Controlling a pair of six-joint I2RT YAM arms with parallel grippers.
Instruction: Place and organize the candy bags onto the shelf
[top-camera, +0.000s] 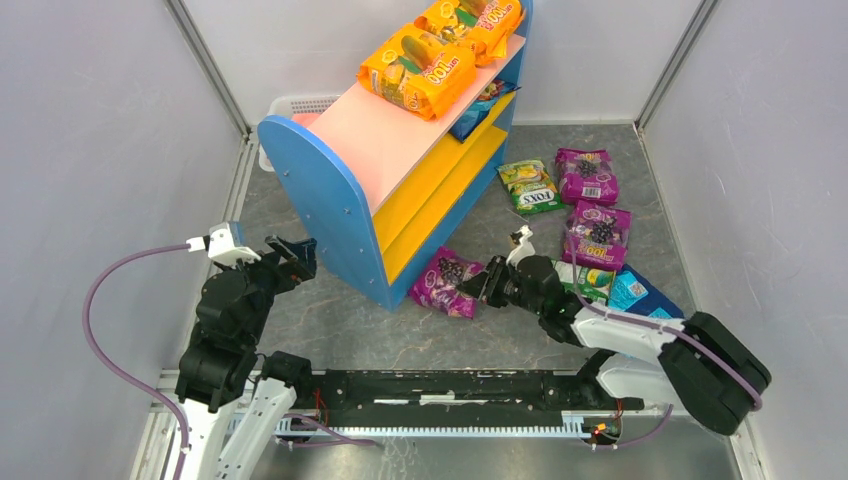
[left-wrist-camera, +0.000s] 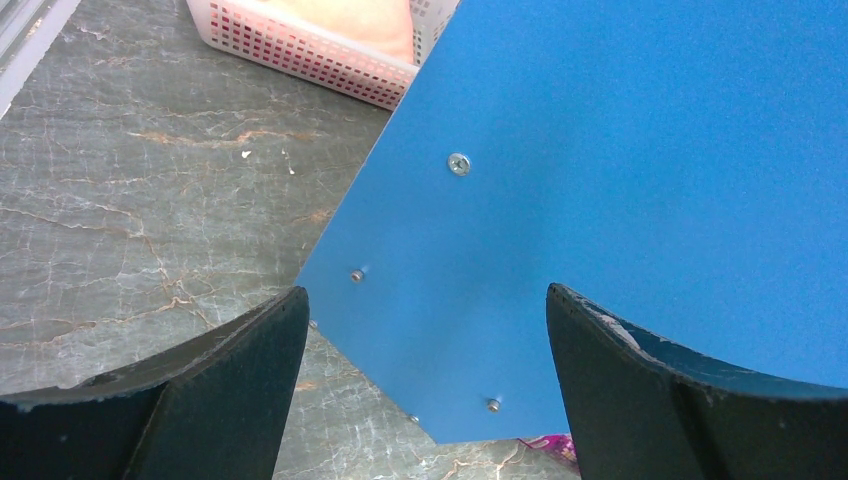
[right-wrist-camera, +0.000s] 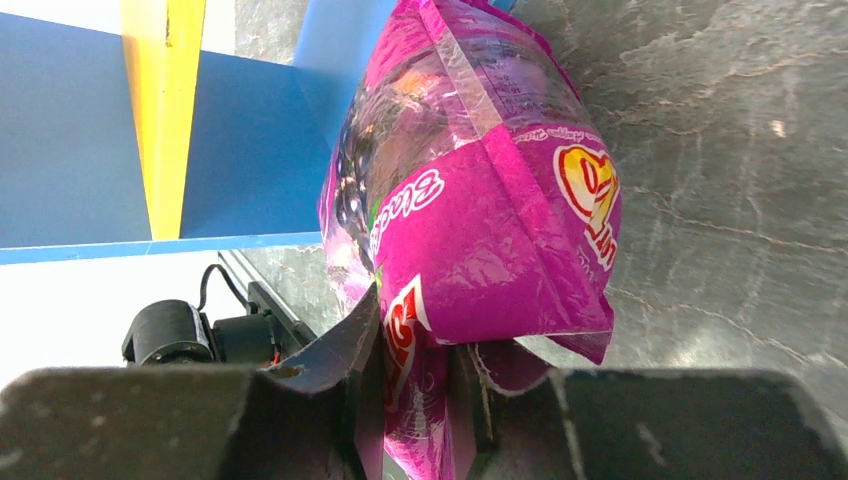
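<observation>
Two orange bags (top-camera: 418, 70) on your shelf (top-camera: 385, 140) top, one blue bag (top-camera: 480, 106) inside; right hand (top-camera: 492, 283) pinches a purple bag (top-camera: 447, 281) at its foot; left hand (top-camera: 290, 258) spread, idle; five bags (top-camera: 586, 176) lie on the table (top-camera: 400, 335)

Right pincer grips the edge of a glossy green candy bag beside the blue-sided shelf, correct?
No. The glossy candy bag in the right pincer is purple, not green; the right wrist view shows it. It is beside the blue-sided shelf.

Robot lab cell: white encl. walls (top-camera: 100, 150) round marble-look tabletop (top-camera: 340, 330).
</observation>
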